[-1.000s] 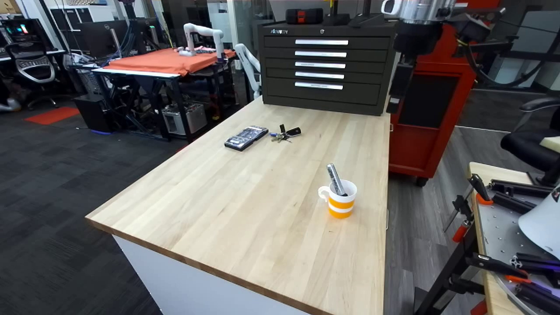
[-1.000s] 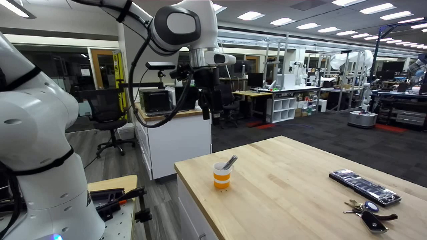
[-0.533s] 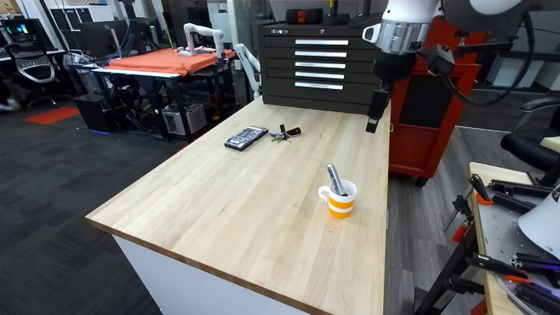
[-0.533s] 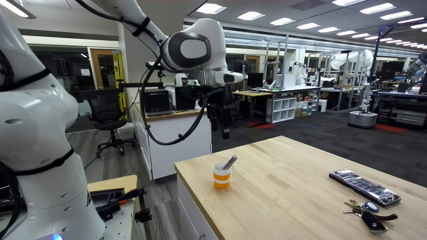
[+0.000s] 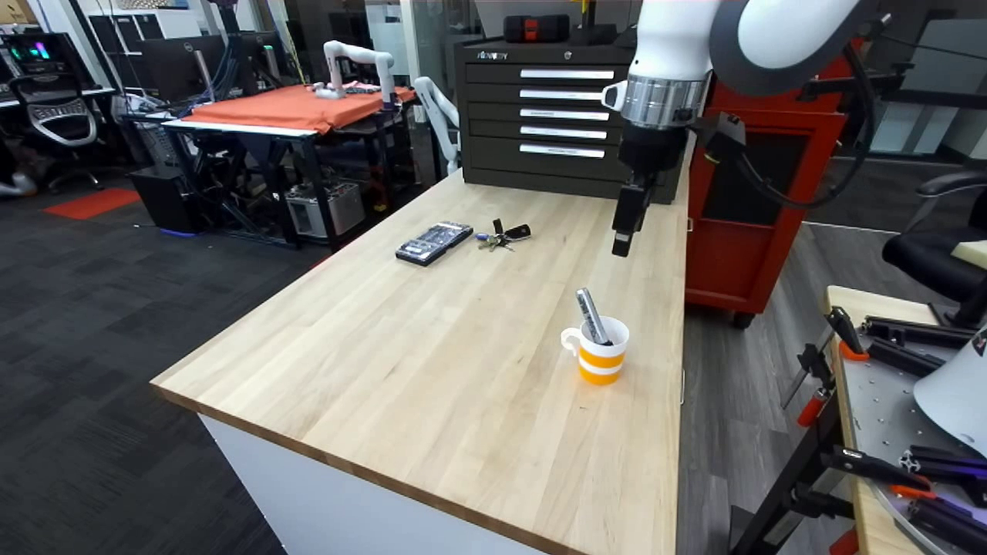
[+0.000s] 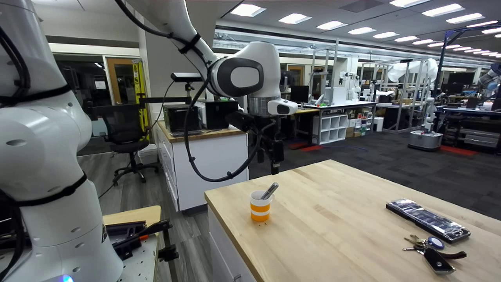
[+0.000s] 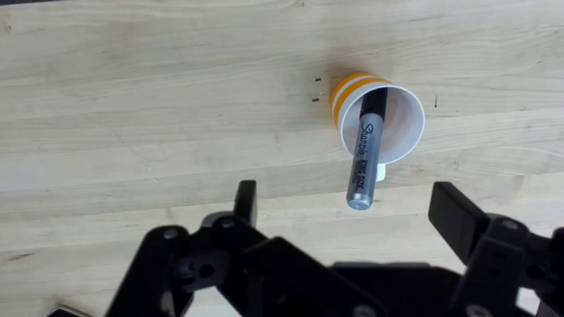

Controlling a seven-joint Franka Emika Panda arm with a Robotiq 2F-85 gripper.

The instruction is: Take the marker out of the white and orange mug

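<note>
The marker (image 5: 591, 314) leans in the white and orange mug (image 5: 601, 364) on the wooden table. In the wrist view the marker (image 7: 367, 152) has a grey barrel and a black end inside the mug (image 7: 348, 94); the grey end sticks out past the rim. Both also show in an exterior view as the marker (image 6: 270, 190) and mug (image 6: 259, 209). My gripper (image 7: 344, 198) is open and empty, the marker's grey end showing between its spread fingers. In both exterior views the gripper (image 5: 623, 240) hangs above the table, higher than the marker and apart from it (image 6: 268, 163).
A flat dark case (image 5: 433, 243) and a bunch of keys (image 5: 503, 235) lie on the table (image 5: 432, 385), away from the mug. A dark drawer chest (image 5: 570, 169) stands at the table's end. The mug is near a table edge.
My arm has moved lower and across, bringing the gripper over the table and closer to the mug. The mug and marker have not moved.
</note>
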